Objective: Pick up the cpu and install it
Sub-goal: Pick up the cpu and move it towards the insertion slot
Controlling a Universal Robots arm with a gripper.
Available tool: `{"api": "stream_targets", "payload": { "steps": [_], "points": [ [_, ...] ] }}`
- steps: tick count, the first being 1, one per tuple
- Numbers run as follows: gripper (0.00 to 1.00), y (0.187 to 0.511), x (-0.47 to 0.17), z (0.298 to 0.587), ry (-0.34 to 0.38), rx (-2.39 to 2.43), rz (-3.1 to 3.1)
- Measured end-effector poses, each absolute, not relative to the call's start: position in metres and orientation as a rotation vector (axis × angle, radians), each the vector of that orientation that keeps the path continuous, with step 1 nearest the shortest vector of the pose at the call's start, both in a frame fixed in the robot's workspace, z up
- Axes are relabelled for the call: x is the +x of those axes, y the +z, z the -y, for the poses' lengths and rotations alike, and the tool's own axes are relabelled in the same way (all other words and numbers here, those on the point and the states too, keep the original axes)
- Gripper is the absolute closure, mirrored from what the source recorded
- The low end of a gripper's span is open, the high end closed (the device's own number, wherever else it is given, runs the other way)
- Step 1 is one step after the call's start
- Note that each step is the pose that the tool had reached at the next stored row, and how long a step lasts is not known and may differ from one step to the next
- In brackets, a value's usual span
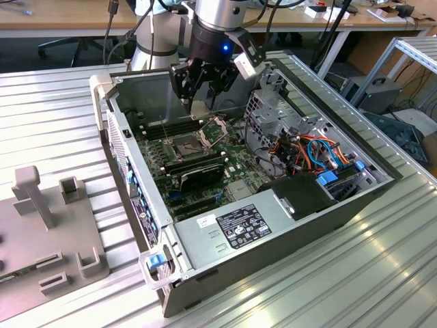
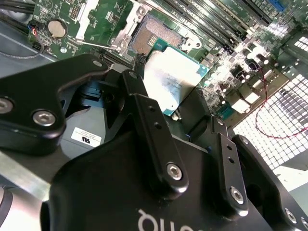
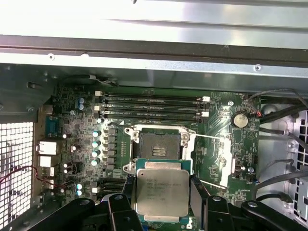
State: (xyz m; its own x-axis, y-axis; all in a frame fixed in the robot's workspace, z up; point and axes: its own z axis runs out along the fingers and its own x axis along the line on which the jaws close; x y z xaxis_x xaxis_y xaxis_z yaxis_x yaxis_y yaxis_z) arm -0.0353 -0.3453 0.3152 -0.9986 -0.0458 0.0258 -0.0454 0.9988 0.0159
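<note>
Silver-grey flat square cpu point(image 3: 162, 191) — likely light, stiff, fragile underneath — sits clamped by opposite edges between the black gripper point(image 3: 162, 193)'s fingers point(image 3: 196, 195).

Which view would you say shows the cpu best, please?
The first wrist view: the cpu faces the camera, whole top visible. The second wrist view shows it obliquely, partly hidden; the exterior view, a small pale square.

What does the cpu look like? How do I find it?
Look inside the open computer case, above the green motherboard. There the black gripper holds the cpu. It is a flat silver-grey square, unlike the dark empty socket nearby.
</note>
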Motion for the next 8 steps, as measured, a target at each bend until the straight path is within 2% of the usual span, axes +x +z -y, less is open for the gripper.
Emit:
{"api": "stream_targets", "payload": {
  "steps": [8],
  "points": [
    [0.45, 0.3152, -0.0353, 0.3450, -0.024, 0.071, 3.115]
  ]
}}
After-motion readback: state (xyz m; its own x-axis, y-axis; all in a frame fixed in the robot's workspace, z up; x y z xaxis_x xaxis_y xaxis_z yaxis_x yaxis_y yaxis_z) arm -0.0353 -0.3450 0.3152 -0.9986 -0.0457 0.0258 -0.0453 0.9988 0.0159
